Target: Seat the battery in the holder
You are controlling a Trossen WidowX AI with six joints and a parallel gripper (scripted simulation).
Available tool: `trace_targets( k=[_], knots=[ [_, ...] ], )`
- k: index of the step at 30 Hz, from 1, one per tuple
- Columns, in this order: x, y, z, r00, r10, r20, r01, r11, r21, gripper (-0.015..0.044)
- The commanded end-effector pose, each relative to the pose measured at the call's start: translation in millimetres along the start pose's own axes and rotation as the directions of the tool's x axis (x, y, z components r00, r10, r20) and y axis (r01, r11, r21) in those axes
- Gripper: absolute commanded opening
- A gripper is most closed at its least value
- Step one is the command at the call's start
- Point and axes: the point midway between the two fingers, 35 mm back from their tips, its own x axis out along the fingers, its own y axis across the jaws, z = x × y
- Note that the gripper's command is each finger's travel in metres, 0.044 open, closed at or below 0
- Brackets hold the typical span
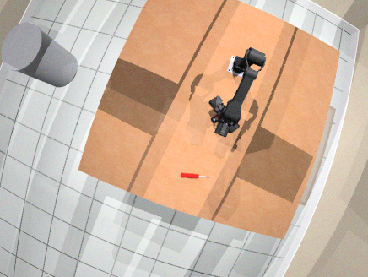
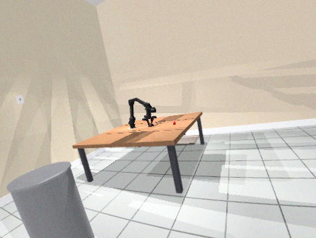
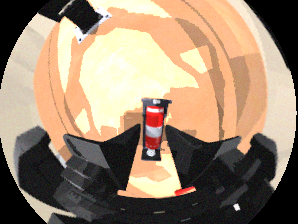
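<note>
Battery (image 1: pixel 217 118) (image 3: pixel 154 127): red, white-banded; lengthwise in holder; full seating cannot be told.
Holder (image 1: pixel 213 121) (image 2: pixel 151 125) (image 3: pixel 145 153): black, on desk (image 1: pixel 169 160) (image 2: pixel 127 142) (image 3: pixel 110 75), inward from all edges.
Hand (image 1: pixel 218 117) (image 2: pixel 150 121) (image 3: pixel 153 127): partly open, empty, fingers flanking battery.
Screwdriver (image 1: pixel 190 176) (image 2: pixel 174 122) (image 3: pixel 185 191): red-handled, nearer the desk edge opposite the arm's base.

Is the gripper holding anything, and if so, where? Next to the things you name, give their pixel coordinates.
Nothing is held: the jaws stand open on either side of the battery (image 3: pixel 154 119), which lies in the holder (image 3: pixel 145 156).
</note>
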Motion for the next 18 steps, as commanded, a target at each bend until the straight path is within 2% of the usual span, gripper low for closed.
trace_targets(
  k=[1, 2, 4, 12, 18],
  knots=[
    [-5.5, -0.2, -0.5, 1.000, -0.002, -0.004, 0.002, 1.000, 0.000, 0.0177],
    [-5.5, -0.2, -0.5, 1.000, -0.002, -0.004, 0.002, 1.000, 0.000, 0.0177],
    [-7.5, -0.5, -0.7, 1.000, -0.002, -0.003, 0.002, 1.000, 0.000, 0.0229],
    [-68.0, 1.5, 2.2, 1.000, -0.002, -0.004, 0.002, 1.000, 0.000, 0.0439],
    [-79.3, 2.1, 2.8, 1.000, -0.002, -0.004, 0.002, 1.000, 0.000, 0.0440]
  ],
)
